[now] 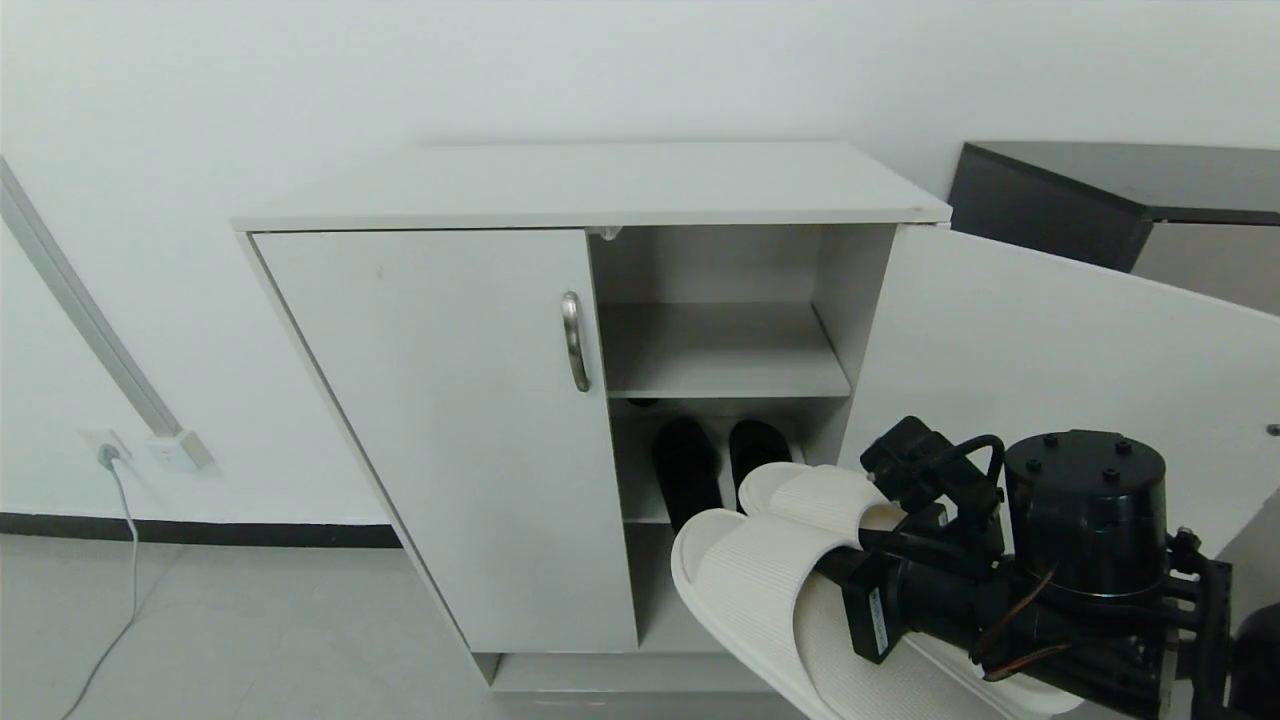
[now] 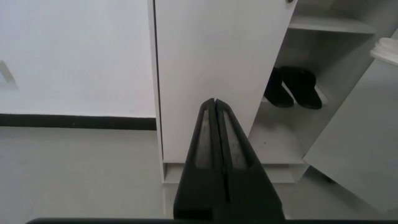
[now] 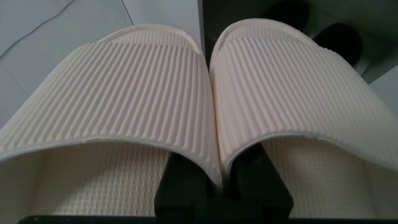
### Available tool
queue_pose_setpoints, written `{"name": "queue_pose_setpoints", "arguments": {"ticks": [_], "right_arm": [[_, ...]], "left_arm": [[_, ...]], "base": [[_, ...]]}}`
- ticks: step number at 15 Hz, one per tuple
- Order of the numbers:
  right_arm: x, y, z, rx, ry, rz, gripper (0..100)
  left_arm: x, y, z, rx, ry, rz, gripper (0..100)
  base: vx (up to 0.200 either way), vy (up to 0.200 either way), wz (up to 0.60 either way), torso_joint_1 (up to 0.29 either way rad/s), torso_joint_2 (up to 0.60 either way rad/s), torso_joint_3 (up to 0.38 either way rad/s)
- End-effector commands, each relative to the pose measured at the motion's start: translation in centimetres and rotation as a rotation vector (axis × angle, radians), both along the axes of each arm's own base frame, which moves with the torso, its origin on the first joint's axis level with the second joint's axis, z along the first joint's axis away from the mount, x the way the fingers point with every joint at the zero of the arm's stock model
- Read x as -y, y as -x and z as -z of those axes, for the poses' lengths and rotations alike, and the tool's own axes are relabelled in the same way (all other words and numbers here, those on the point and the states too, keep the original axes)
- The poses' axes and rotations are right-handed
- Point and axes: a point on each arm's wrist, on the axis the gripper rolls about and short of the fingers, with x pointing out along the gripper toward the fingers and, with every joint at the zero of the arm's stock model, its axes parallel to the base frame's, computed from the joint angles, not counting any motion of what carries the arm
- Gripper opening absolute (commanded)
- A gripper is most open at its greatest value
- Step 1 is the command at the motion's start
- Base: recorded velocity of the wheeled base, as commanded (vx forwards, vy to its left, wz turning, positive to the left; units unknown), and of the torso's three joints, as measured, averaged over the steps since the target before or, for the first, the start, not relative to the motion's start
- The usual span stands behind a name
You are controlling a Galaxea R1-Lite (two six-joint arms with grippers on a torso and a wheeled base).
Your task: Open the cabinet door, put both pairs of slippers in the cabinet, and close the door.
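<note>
Right tool (image 1: pixel 860 555) pinches 2 cream slippers (image 1: pixel 760 590) before the open cabinet (image 1: pixel 420 430); left tool (image 2: pixel 214 106) pressed together.

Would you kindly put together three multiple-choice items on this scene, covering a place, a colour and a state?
1. In the cabinet, the black slippers lie on: A its roof; B its middle shelf; C the floor.
2. The held slippers, in the right gripper, are: A cream; B red; C blue.
3. The cabinet's right door is: A shut; B missing; C open.
Answers: 1 B, they rest midway down, inside; 2 A, ribbed cream straps show; 3 C, it stands wide, baring the inside.
</note>
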Motion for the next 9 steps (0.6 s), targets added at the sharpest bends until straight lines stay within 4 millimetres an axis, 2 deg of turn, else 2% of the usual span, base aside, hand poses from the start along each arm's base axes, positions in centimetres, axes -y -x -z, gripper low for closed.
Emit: {"name": "queue_pose_setpoints", "arguments": {"ticks": [1, 6, 9], "right_arm": [[-0.03, -0.01, 0.05, -0.001, 0.002, -0.001, 0], [-0.04, 0.04, 0.09, -0.002, 0.003, -0.002, 0], [-0.22, 0.31, -0.04, 0.003, 0.001, -0.009, 0]], "left_arm": [[0.00, -0.01, 0.00, -0.001, 0.000, 0.000, 0], [0.00, -0.01, 0.00, -0.001, 0.000, 0.000, 0], [0.00, -0.01, 0.00, -0.001, 0.000, -0.002, 0]], "base": [[0.000, 0.000, 0.00, -0.085, 0.45, 0.369], [0.000, 0.000, 0.00, -0.037, 0.41, 0.378], [0.000, 0.000, 0.00, -0.004, 0.11, 0.103]]}}
